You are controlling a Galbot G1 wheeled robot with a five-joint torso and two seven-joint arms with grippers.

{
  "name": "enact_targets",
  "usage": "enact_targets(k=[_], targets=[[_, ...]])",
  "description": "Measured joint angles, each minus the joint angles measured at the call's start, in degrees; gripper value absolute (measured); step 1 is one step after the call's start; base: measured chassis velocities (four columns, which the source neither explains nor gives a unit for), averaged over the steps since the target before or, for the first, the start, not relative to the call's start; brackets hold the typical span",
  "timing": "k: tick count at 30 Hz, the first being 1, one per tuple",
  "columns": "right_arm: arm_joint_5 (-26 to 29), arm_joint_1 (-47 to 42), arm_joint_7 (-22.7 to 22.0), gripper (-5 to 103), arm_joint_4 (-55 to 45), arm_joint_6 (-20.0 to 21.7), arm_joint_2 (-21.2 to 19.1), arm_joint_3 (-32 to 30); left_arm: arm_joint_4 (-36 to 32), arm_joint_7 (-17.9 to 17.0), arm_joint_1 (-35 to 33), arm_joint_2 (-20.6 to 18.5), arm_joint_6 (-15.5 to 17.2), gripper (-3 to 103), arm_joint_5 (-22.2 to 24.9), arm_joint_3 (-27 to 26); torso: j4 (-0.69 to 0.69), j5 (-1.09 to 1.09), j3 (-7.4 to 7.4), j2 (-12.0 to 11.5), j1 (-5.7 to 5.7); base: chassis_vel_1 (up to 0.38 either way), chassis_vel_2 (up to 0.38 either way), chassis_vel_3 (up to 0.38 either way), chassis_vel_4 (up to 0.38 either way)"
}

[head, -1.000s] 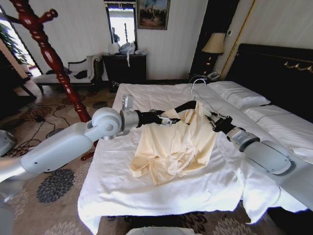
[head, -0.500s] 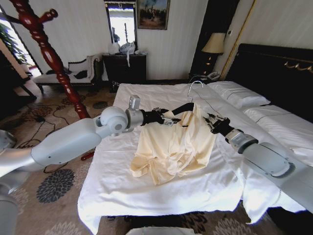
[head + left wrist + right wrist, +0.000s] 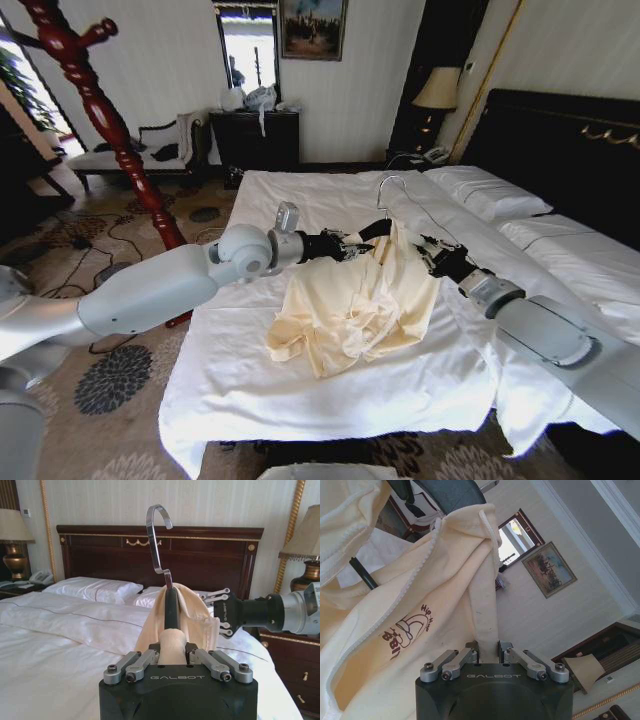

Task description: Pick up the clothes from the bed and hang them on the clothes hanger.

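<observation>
Cream cloth filled the space nearest my right claw (image 3: 489, 656), which was clamped on a twisted fold of the shirt (image 3: 350, 305), its dark printed mark hanging just beside the grip. I held that fold up and to my right so the fabric stayed stretched over the hanger and not slumped. My left claw (image 3: 172, 656) was closed on the black hanger (image 3: 372, 228) through a layer of the same cloth, keeping it upright with the silver hook (image 3: 159, 540) pointing up, free of fabric. Between my two claws the shirt draped over the hanger's top; by my reading it was partly threaded, not yet sitting square on both shoulders. Its lower part still lay crumpled on the white bed (image 3: 300, 390), near the middle. Farther off were the pillows (image 3: 488, 192) and the dark headboard (image 3: 560, 140), and to my left the red-brown coat stand (image 3: 95, 110) stood well apart on the carpet.
</observation>
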State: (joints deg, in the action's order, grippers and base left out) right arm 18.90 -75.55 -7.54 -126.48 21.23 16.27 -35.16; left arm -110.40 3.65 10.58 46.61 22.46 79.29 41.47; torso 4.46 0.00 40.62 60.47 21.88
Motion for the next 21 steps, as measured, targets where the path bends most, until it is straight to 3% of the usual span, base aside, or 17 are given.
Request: enact_targets(k=[14,19,21], targets=[[0.28,0.02,-0.26,18,0.00,-1.08,0.11,0.29,-0.90,-1.05,-1.21,-0.63,-1.08,18,0.64,-0.38,0.00,0.00,0.00,0.00,0.00,0.000,0.000,0.000,0.000],[0.04,-0.29,-0.44,14,0.12,-1.84,0.27,0.19,-0.19,-1.97,-1.50,-0.12,-3.60,18,-2.64,-0.40,0.01,0.00,0.00,0.00,0.00,0.000,0.000,0.000,0.000],[-0.53,-0.63,0.06,24,-0.12,-2.63,0.34,0.24,0.06,-3.24,-1.57,-0.06,-4.35,18,-3.17,-0.46,0.00,0.00,0.00,0.01,0.00,0.000,0.000,0.000,0.000]])
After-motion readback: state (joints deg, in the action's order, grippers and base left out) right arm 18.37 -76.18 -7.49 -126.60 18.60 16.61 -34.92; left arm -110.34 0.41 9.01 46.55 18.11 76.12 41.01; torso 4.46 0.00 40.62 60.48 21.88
